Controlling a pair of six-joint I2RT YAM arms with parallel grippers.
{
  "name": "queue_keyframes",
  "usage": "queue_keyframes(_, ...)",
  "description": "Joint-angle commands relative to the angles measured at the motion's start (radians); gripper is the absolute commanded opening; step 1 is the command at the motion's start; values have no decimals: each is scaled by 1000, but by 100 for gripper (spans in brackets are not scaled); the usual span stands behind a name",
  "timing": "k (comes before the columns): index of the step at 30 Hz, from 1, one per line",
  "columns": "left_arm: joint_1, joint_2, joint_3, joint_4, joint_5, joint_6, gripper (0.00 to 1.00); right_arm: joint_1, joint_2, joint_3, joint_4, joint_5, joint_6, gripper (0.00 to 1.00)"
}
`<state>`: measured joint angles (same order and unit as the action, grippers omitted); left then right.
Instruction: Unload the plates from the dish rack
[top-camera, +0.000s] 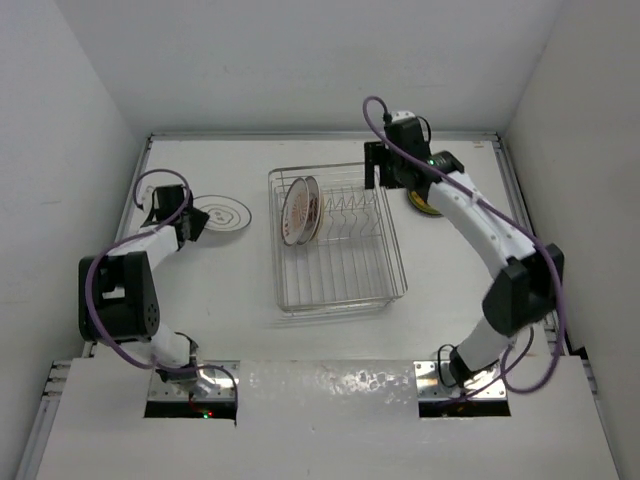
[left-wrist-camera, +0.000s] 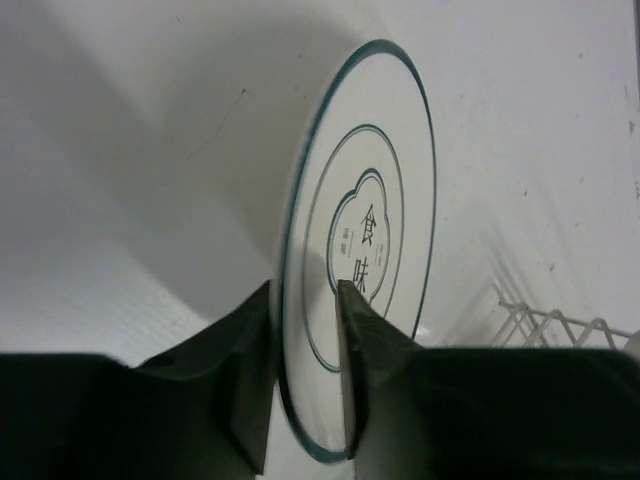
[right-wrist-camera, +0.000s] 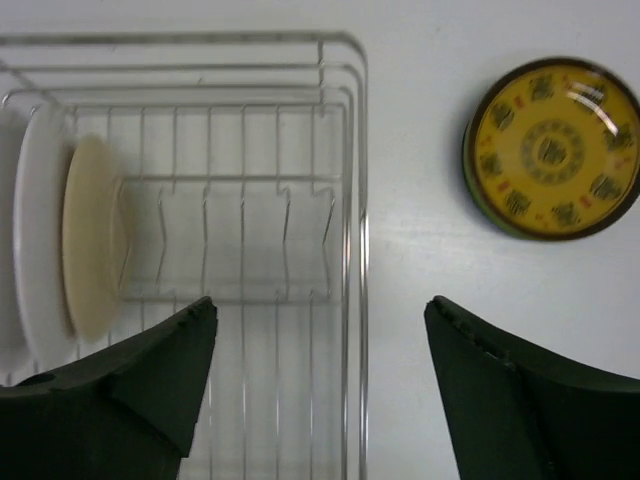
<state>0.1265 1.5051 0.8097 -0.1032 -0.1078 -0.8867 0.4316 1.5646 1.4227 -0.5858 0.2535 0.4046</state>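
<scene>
Over on the left, the ringed white plate (left-wrist-camera: 370, 150) is tilted over the worktop (top-camera: 230, 290) to the left of the dish rack (top-camera: 345, 290), outside it. The left fingers (left-wrist-camera: 375, 345) straddle its rim, one on each face; whether they pinch it or merely flank it I cannot tell. The right fingers (right-wrist-camera: 150, 380) are spread wide with nothing between them, hanging over the rack's right edge. A yellow plate (right-wrist-camera: 552, 148) lies flat on the worktop near that side. Inside the rack, a white plate (right-wrist-camera: 40, 230) and a cream plate (right-wrist-camera: 92, 235) stand upright together at the left end.
</scene>
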Motion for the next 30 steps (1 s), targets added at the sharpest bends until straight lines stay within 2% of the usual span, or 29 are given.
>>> queue_keyframes(1, 16, 21, 26, 143, 8, -26, 27, -56, 161, 158, -51, 38, -104, 79)
queue_keyframes(2, 16, 27, 23, 140, 10, -29, 40, -63, 193, 183, -46, 35, -107, 78)
queue_keyframes(3, 18, 32, 20, 129, 11, -32, 47, -77, 231, 221, -52, 35, -110, 77)
queue_keyframes(4, 16, 32, 11, 119, 8, -44, 65, -85, 320, 316, -89, 38, -110, 76)
queue_keyframes(6, 16, 18, 0, 88, 7, -52, 77, -114, 414, 471, -149, 29, -93, 74)
queue_keyframes(7, 16, 8, 0, 51, 10, -52, 93, -125, 458, 525, -167, 24, -89, 72)
queue_keyframes(8, 16, 0, 3, 9, 11, -49, 99, -148, 547, 574, -189, 4, -82, 70)
queue_keyframes(9, 15, -28, 6, -13, 14, -43, 100, -157, 589, 666, -225, 0, -67, 69)
queue_keyframes(12, 15, -124, 0, -93, 11, -12, 100, -183, 696, 740, -235, -71, -34, 62)
queue_keyframes(17, 16, -346, -14, -182, 8, 52, 100, -186, 695, 622, -120, -146, 29, 54)
queue_keyframes(20, 16, -423, -3, -225, 34, 84, 100, -186, 703, 607, -105, -148, 57, 48)
queue_keyframes(23, 15, -512, 8, -251, 81, 140, 100, -186, 735, 631, -123, -106, 86, 22)
queue_keyframes(24, 15, -551, 12, -257, 92, 153, 100, -185, 747, 651, -143, -59, 103, 9)
queue_keyframes(27, 15, -600, 38, -299, 102, 230, 100, -185, 741, 653, -154, 41, 125, 7)
queue_keyframes(30, 16, -628, 54, -331, 100, 276, 100, -189, 736, 677, -158, 66, 123, 5)
